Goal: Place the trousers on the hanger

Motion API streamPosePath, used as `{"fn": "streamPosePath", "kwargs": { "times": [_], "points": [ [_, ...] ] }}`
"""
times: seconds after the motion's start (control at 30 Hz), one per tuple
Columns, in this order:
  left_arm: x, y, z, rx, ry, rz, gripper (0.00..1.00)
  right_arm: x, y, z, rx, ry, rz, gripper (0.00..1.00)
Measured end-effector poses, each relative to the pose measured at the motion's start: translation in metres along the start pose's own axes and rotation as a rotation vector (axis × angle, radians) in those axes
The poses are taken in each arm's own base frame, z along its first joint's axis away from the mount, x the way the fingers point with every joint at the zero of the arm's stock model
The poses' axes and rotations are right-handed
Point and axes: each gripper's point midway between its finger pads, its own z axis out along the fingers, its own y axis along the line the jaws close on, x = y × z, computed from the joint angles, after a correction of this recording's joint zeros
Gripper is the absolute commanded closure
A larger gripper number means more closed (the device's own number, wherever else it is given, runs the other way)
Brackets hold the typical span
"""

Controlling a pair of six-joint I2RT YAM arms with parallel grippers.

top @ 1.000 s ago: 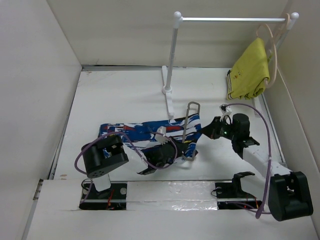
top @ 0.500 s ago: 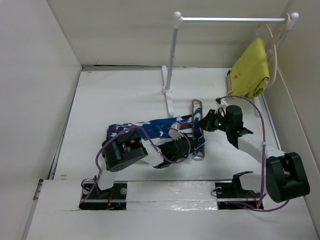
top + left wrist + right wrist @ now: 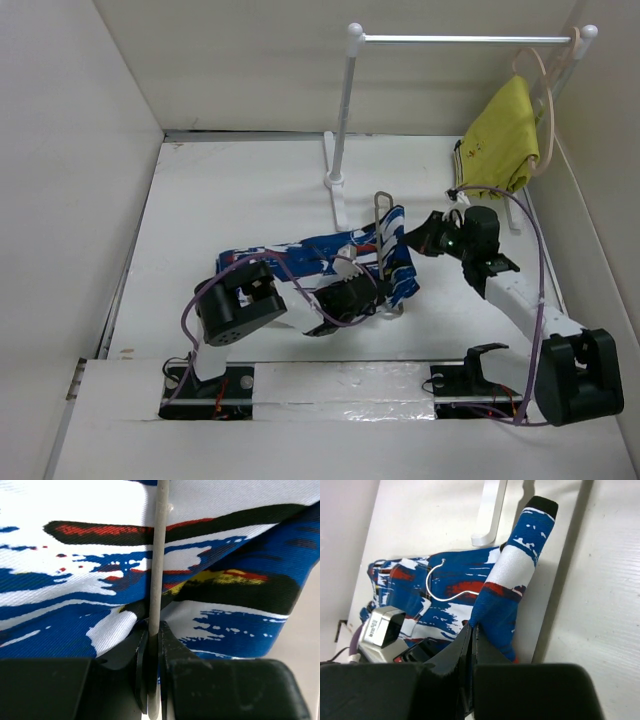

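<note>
Spreading across the middle of a white worktop [image 3: 230, 190], the trousers [image 3: 300, 255] lie in a crumpled band between the two arms. Plain pale walls box the space in on the left, back and right. A white rack [image 3: 341, 110] stands at the back, its rail running to the right wall. There a yellow garment [image 3: 500, 140] hangs on a beige hanger [image 3: 546, 85]. The grey hanger [image 3: 381, 232] sits at the right end of the trousers, seen edge-on as a slim rod with its looped top toward the back. Printed fabric is bunched around its lower part.

The overhead view gives this layout but hides the left grip under the arm. The left wrist view shows the left gripper [image 3: 154, 635] clenched on the hanger's thin rod, with trouser fabric right behind it. The right wrist view shows the right gripper [image 3: 471, 630] pinching a fold of the trousers, and a strip of fabric rises from the fingers toward the rack's foot. In that view the hanger's hook shows as a thin wire curve against the print. The left arm's camera housing [image 3: 382, 625] sits at the lower left.
</note>
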Motion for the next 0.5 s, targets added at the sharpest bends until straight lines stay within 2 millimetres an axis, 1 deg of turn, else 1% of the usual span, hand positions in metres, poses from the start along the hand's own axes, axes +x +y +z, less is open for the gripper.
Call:
{"fn": "streamPosePath", "kwargs": {
  "times": [0.1, 0.13, 0.2, 0.27, 0.3, 0.37, 0.4, 0.5],
  "points": [
    [-0.006, -0.008, 0.003, 0.006, -0.014, -0.008, 1.00, -0.020, -0.004, -0.005, 0.029, -0.023, 0.017, 1.00],
    [-0.011, -0.006, 0.003, 0.005, -0.021, -0.014, 1.00, -0.028, -0.005, -0.008, 0.033, -0.034, 0.019, 1.00],
    [-0.018, 0.006, -0.007, -0.013, -0.027, -0.012, 1.00, -0.043, -0.008, -0.014, 0.048, -0.070, 0.012, 1.00],
    [-0.027, 0.027, -0.022, -0.056, -0.038, 0.000, 1.00, -0.053, -0.009, -0.023, 0.049, -0.106, -0.001, 1.00],
    [-0.030, 0.033, -0.028, -0.066, -0.043, 0.002, 1.00, -0.055, -0.009, -0.029, 0.046, -0.124, -0.007, 1.00],
    [-0.035, 0.038, -0.038, -0.073, -0.046, 0.003, 1.00, -0.054, -0.011, -0.039, 0.044, -0.150, -0.013, 1.00],
    [-0.036, 0.040, -0.042, -0.076, -0.044, 0.005, 1.00, -0.049, -0.016, -0.049, 0.054, -0.167, -0.010, 1.00],
    [-0.037, 0.047, -0.049, -0.085, -0.042, 0.009, 1.00, -0.039, -0.029, -0.066, 0.096, -0.189, -0.006, 1.00]
  ]
}}
